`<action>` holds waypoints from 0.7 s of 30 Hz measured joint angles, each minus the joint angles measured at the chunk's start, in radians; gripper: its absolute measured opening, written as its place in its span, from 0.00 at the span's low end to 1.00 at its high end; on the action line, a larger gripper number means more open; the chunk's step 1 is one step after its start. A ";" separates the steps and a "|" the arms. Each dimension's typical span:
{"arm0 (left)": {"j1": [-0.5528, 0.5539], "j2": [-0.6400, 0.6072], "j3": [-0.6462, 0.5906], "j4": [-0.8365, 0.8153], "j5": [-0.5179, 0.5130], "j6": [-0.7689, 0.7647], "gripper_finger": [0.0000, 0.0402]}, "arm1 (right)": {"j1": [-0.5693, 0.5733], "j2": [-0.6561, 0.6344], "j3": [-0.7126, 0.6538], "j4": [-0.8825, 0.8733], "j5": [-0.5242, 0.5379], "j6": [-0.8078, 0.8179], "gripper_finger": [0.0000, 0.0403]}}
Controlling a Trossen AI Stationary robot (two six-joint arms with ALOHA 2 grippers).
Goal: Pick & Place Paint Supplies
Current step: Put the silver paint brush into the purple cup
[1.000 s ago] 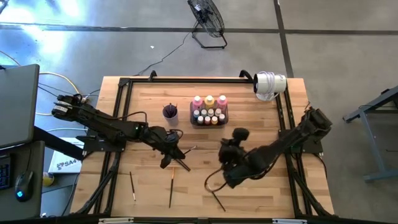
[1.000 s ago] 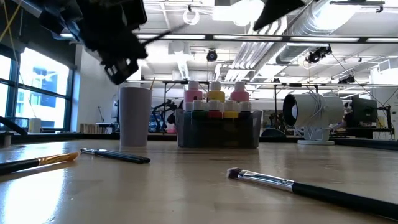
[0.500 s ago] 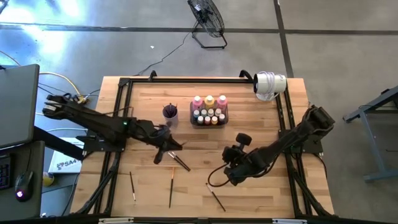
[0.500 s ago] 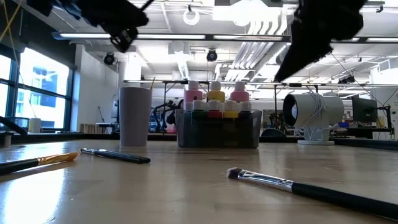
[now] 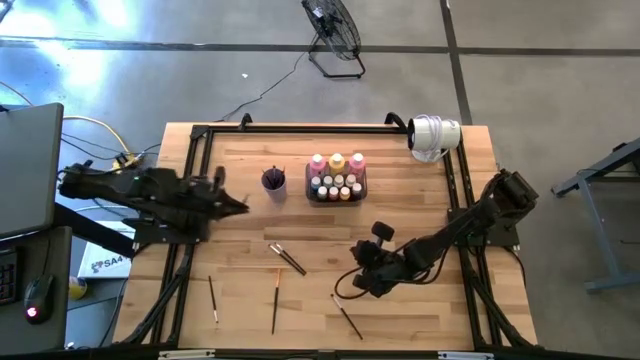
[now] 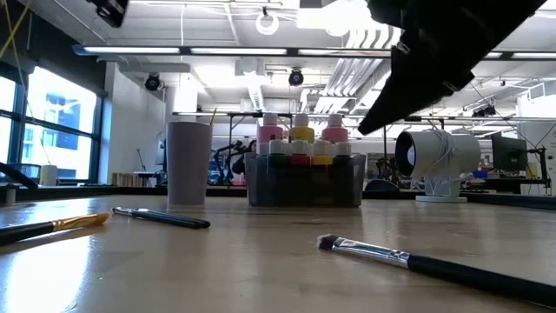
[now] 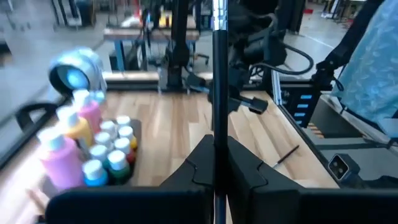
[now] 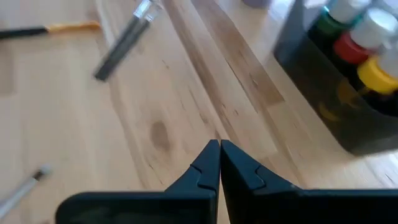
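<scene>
Wooden surface [image 5: 240,250], seen from above, framed by dark rails.

Left hand [image 5: 238,205]: at the left of the high frame, near the surface's left edge and raised above it. Its fingers [image 7: 242,174] are pressed together; in the left wrist view a thin dark rod stands in the seam between them, and I cannot tell whether it is held or what it is.

Right hand [image 5: 356,276]: lower centre-right of the high frame, low over the boards. Fingers [image 8: 205,165] closed tip to tip, nothing between them.

Paint bottles [image 5: 337,176]: upper centre of the high frame, standing in a dark grey tray [image 6: 304,183]. Three taller ones in the back row, pink, yellow-orange, pink; smaller capped ones in front of them.

Purple cup [image 5: 274,181]: just left of the tray, apart from it, with something thin standing in it.

Paintbrushes, all lying flat on the surface:
- one pair [image 5: 288,259], centre of the high frame, side by side;
- one [image 5: 275,302] below that pair, orange at its upper end;
- one [image 5: 213,298] at lower left;
- one [image 5: 347,317] at lower centre, near the right hand.

White round device [image 5: 434,136]: upper right corner of the surface.
</scene>
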 joint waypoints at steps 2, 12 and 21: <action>0.000 -0.070 -0.003 -0.053 0.000 0.031 0.02 | -0.009 0.000 0.000 0.052 -0.013 -0.044 0.01; 0.000 -0.342 -0.234 -0.006 -0.031 0.054 0.02 | -0.143 0.000 0.000 0.540 -0.287 -0.456 0.01; 0.000 -0.407 -0.465 0.250 -0.036 0.127 0.04 | -0.342 0.000 0.000 0.888 -0.530 -0.557 0.01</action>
